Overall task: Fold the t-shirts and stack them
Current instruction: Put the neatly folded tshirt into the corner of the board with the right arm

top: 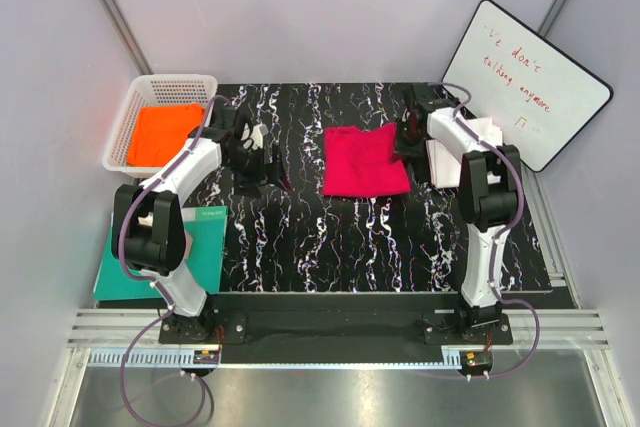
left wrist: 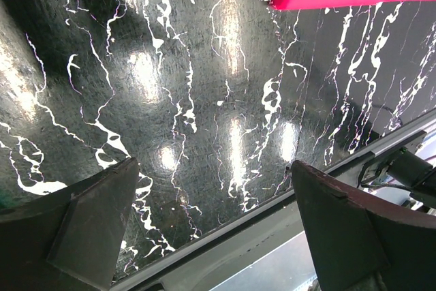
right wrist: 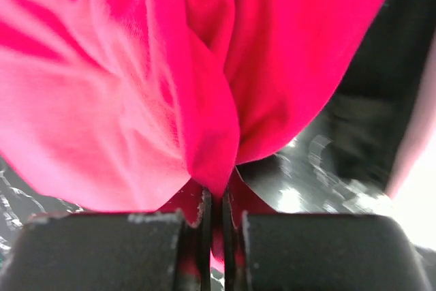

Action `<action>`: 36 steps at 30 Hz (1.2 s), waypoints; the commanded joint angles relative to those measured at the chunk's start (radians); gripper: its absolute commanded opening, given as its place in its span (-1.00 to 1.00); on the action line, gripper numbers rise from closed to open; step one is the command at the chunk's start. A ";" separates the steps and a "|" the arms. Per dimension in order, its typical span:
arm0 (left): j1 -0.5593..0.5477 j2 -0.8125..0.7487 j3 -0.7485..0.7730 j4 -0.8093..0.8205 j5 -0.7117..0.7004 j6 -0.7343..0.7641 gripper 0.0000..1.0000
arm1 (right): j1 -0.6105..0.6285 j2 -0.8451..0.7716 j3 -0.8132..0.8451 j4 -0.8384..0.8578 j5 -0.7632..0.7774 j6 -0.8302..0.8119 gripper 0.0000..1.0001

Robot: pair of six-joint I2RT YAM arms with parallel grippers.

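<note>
Looks like moving folded shirt to stack: right pincer (right wrist: 214,199) pinching crimson shirt (top: 365,160) edge; left pincer (left wrist: 218,195) spread, empty, left of shirt; next likely carry shirt right, onto white t-shirt

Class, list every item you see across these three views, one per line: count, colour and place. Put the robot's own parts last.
crimson-pink t-shirt: 1, crimson-pink, on the table right of centre
orange t-shirt: 1, bright orange, inside the basket
white t-shirt: 1, white, right side of the table, partly hidden
basket: 1, white, far left corner
board: 1, teal-green, near left edge
whiteboard: 1, white with red writing, leaning at far right
table: 1, black with white veins
left gripper: 1, dark, open over bare table, left of the crimson-pink t-shirt
right gripper: 1, dark, shut on an edge of the crimson-pink t-shirt
</note>
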 commanded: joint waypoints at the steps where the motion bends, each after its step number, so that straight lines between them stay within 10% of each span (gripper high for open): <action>1: -0.001 -0.017 0.008 0.020 0.027 0.019 0.98 | -0.015 -0.130 0.084 -0.100 0.174 -0.088 -1.00; 22: -0.001 -0.005 0.002 0.026 0.045 0.042 0.98 | -0.057 -0.163 0.336 -0.157 0.308 -0.189 -1.00; 36: -0.001 -0.003 -0.013 0.031 0.044 0.045 0.98 | -0.369 -0.173 0.148 -0.165 0.276 -0.168 -0.99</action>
